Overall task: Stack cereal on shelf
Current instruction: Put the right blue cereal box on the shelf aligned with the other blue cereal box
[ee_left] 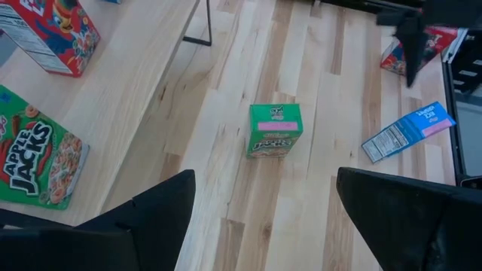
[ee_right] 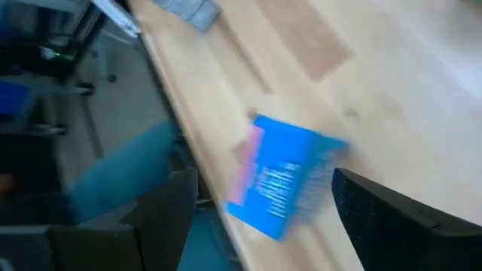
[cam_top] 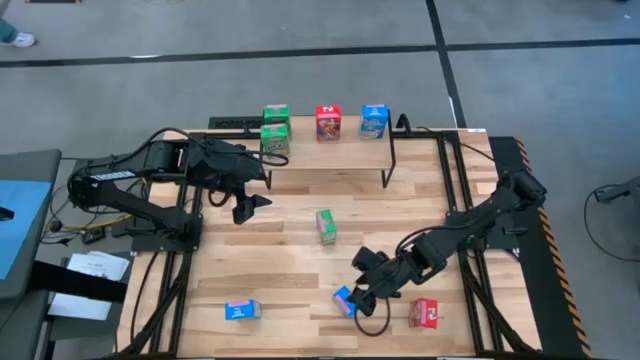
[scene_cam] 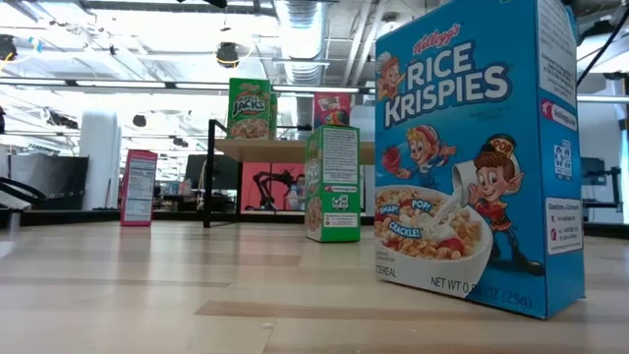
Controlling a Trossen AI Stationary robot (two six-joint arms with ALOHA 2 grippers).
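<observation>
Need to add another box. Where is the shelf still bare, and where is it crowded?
The shelf is bare in front of the red box and blue box. Its other end is crowded: two green boxes, with the left hand close by.

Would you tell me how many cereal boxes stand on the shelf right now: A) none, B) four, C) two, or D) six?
B: in the high view the shelf carries two green boxes, a red box and a blue box.
</observation>
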